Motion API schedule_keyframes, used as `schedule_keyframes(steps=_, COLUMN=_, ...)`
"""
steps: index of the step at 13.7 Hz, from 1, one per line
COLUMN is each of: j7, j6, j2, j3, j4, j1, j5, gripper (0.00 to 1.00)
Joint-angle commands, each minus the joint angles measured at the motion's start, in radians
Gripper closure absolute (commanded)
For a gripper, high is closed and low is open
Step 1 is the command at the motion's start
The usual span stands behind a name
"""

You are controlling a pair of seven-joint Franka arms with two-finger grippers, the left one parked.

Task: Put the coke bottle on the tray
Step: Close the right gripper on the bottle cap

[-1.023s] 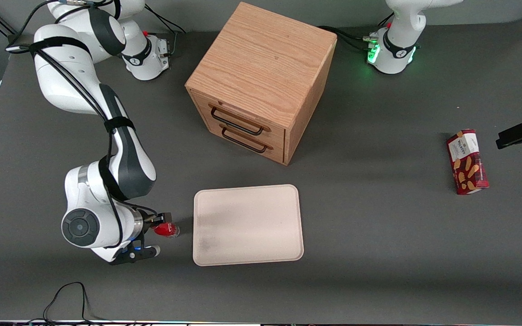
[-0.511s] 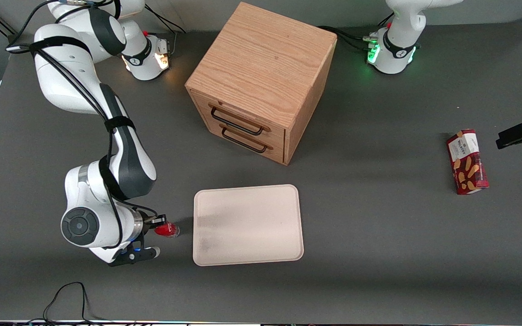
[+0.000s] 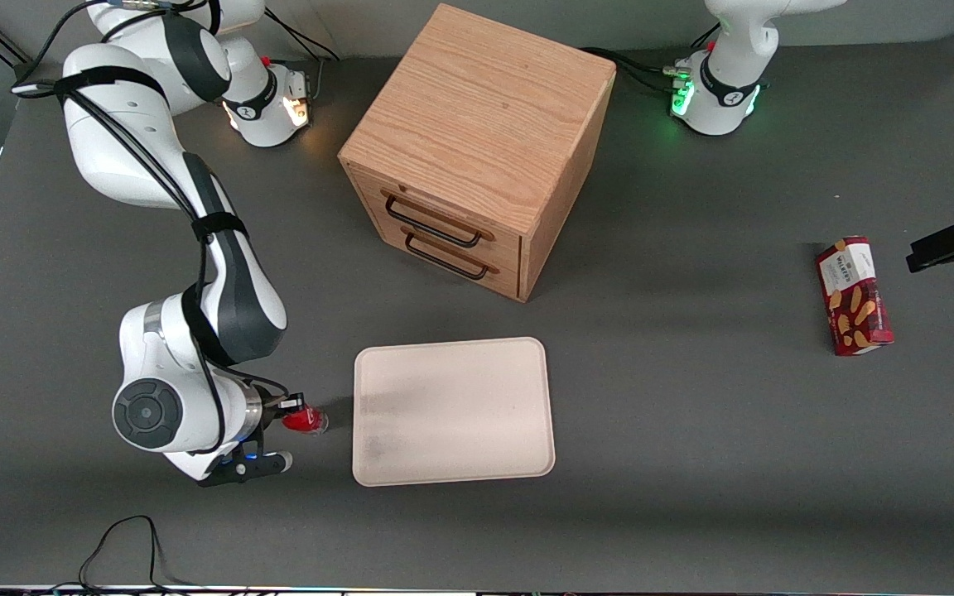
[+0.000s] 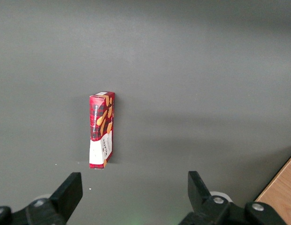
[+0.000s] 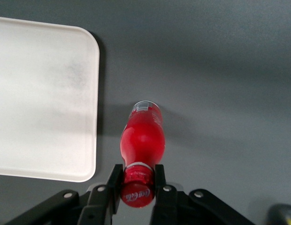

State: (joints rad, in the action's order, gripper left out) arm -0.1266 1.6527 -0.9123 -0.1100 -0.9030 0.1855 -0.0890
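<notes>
The front view looks steeply down over the whole worktop (image 3: 692, 463) from high above its front edge. The right wrist view looks straight down, close, sharing the tray (image 5: 42, 93) edge. The left wrist view, close, shares the snack box (image 4: 102, 130).

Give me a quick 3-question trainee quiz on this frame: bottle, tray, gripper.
1. True or false: the tiny red coke bottle already lies on the flat cream-white tray.
2. Where does the right arm's gripper hold the bottle? A) red cap B) clear base C) nowhere
3. Fill in: the red snack box lies toward the ___ arm's end of the table.

Key:
1. False. The bottle is beside the tray, off its rim, over the grey table.
2. A. The fingers are shut on the cap.
3. Parked.
</notes>
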Motion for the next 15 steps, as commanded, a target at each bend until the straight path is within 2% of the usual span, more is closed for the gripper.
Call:
schedule_keyframes(steps=1, j7=-0.051, j6=-0.014, j2=-0.010, j3=-0.005, j4=0.027, j1=0.009, j5=-0.018, gripper=1.00)
schedule_keyframes(steps=5, j7=-0.053, j6=-0.151, j2=0.033, j3=-0.013, j4=0.030, j1=0.009, j5=-0.015, gripper=1.00)
schedule_keyframes(steps=15, j7=-0.054, j6=-0.442, j2=0.300, j3=-0.008, j4=0.032, j1=0.008, j5=0.002, gripper=1.00)
